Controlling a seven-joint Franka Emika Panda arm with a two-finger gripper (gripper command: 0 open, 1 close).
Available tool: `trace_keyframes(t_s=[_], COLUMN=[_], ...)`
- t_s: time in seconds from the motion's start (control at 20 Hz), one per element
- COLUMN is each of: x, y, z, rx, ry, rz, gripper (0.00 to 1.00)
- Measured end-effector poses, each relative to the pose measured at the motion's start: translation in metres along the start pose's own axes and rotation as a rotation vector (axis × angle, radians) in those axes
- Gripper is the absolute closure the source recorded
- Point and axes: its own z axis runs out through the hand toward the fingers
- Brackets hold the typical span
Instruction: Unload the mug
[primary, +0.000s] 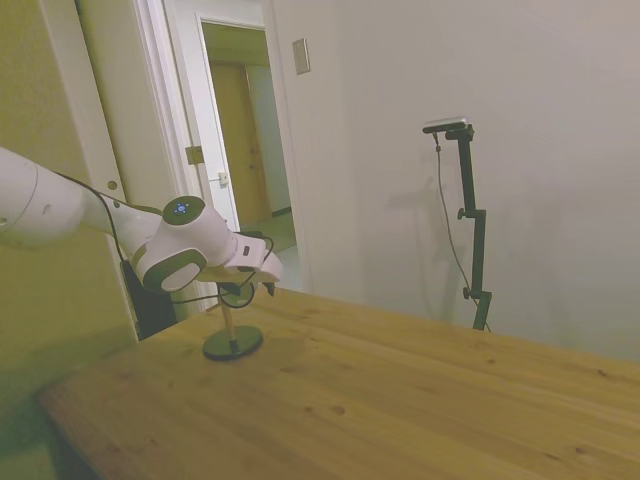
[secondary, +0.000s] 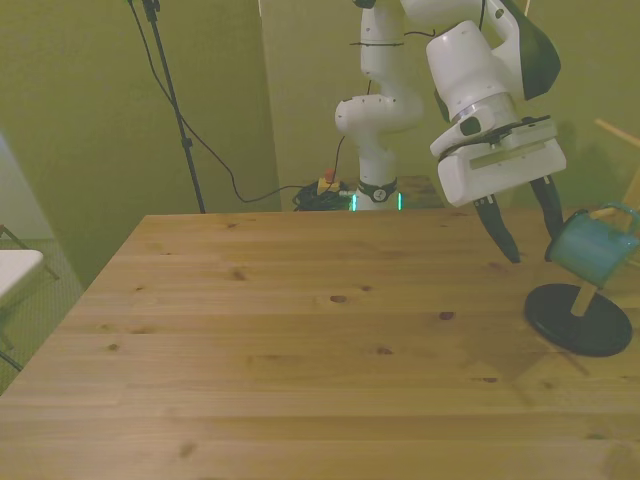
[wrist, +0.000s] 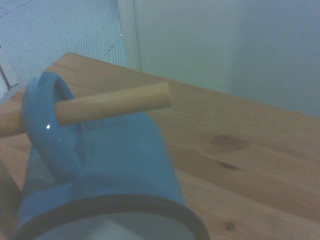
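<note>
The mug (secondary: 590, 248) is teal with a dark rim and hangs tilted by its handle on a peg of the wooden stand, above the stand's round dark base (secondary: 580, 319) at the front view's right. My gripper (secondary: 533, 244) is open, tilted, and just to the mug's left at about its height; one finger (secondary: 500, 232) shows clear of it. The wrist view shows the mug (wrist: 105, 165) close up, its handle looped over the wooden peg (wrist: 112, 103). In the side view the gripper (primary: 262, 288) hovers above the stand's base (primary: 232, 343) and hides part of the mug.
The stand sits near the table's corner; the table's edge (secondary: 300, 216) runs behind it. Bare wooden tabletop (secondary: 300, 330) stretches toward the front view's left. A white object (secondary: 14, 268) stands off the table at the far left. An open doorway (primary: 245, 140) lies behind the arm.
</note>
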Motion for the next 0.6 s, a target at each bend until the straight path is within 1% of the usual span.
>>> trace_keyframes(t_s=[0.25,0.5,0.55,0.6], x=[-0.001,0.008,0.01,0.011], y=[-0.002,-0.006,-0.006,-0.007], z=[0.009,0.016,0.018,0.02], rx=[0.025,0.054,0.058,0.06], ry=[0.022,0.036,0.037,0.038], rz=[-0.016,-0.023,-0.024,-0.025], gripper=[0.0,0.0,1.0,1.0])
